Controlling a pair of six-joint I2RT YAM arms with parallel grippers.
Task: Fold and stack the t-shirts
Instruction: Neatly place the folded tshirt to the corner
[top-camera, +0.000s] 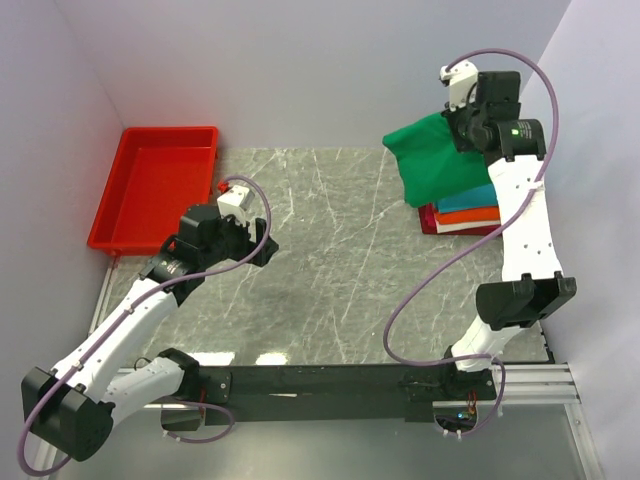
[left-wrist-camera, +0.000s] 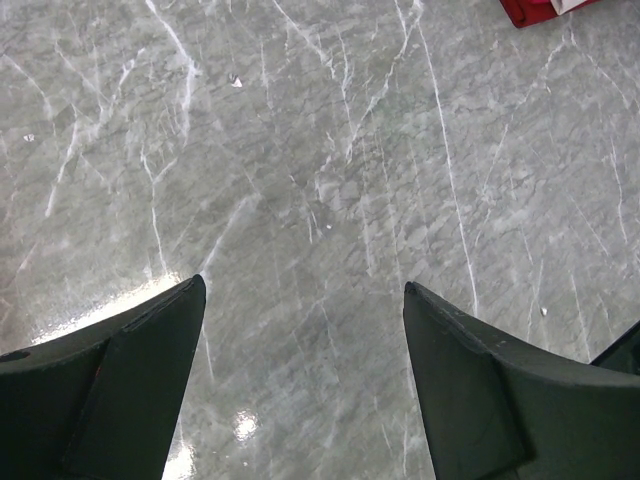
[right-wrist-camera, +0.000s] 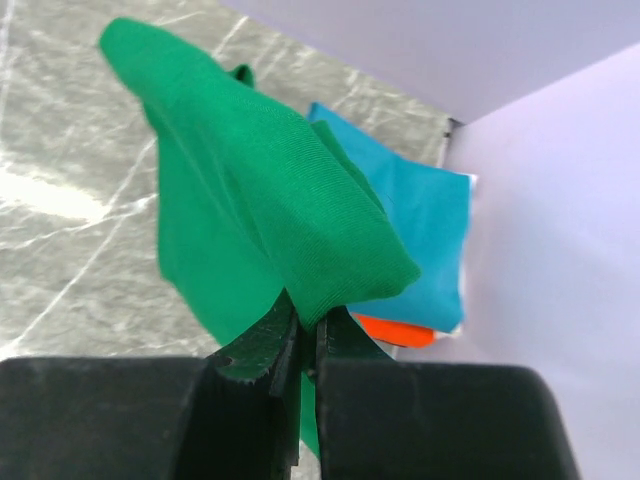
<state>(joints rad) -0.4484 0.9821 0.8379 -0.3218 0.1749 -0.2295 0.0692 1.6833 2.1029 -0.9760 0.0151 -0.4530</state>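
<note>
Here the right end effector (right-wrist-camera: 305, 335) is clenched on the green t-shirt (right-wrist-camera: 260, 210), held above the folded stack (top-camera: 468, 207) at the far right of the desk (top-camera: 340, 270), while the left end effector (left-wrist-camera: 305, 290) hangs released

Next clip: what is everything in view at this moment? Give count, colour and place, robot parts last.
green t-shirt: one, bright green, held up over the stack at the far right
folded t-shirts: one stack, teal on top, orange under it, red lowest, far right of the table by the wall
tray: one, red plastic, far left of the table
table: one, grey marble pattern, under everything
cables: two, purple, one looping along each arm
left arm's fingers: two, black, spread apart over bare table, holding nothing
right arm's fingers: two, black, shut on a fold of the green t-shirt
</note>
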